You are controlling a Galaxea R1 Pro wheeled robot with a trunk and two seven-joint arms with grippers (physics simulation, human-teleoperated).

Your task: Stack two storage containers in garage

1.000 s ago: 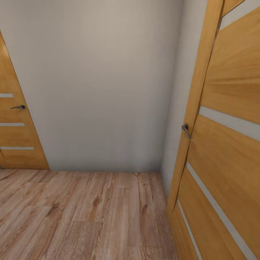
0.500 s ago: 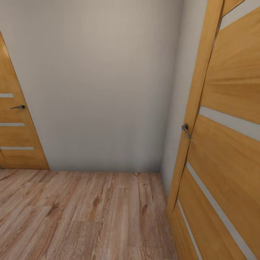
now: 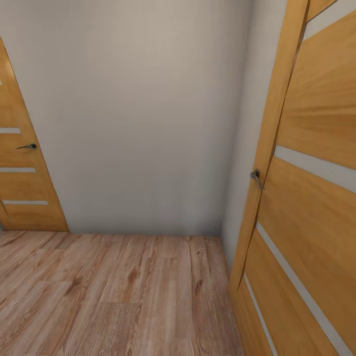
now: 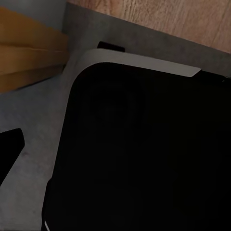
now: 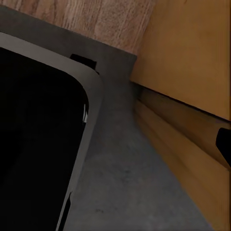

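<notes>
The two storage containers are out of view, and so is the garage. I am facing a plain grey-white wall (image 3: 138,123) in a narrow space with a light wood plank floor (image 3: 123,291). The left wrist view looks down on a dark rounded body (image 4: 144,154) of the robot, with a black tip (image 4: 9,149) at the picture's edge. A like black tip (image 5: 224,142) shows in the right wrist view beside a wooden door (image 5: 192,57). Neither tip reveals how the jaws stand.
A wooden door (image 3: 20,168) with a metal handle (image 3: 27,147) stands shut at the left. A second wooden door (image 3: 311,198) with a handle (image 3: 256,178) stands close at my right, swung along the side wall. Bare planks reach the wall ahead.
The whole head picture has shifted a few pixels to the right, so the camera has turned slightly. Nothing in the scene has moved.
</notes>
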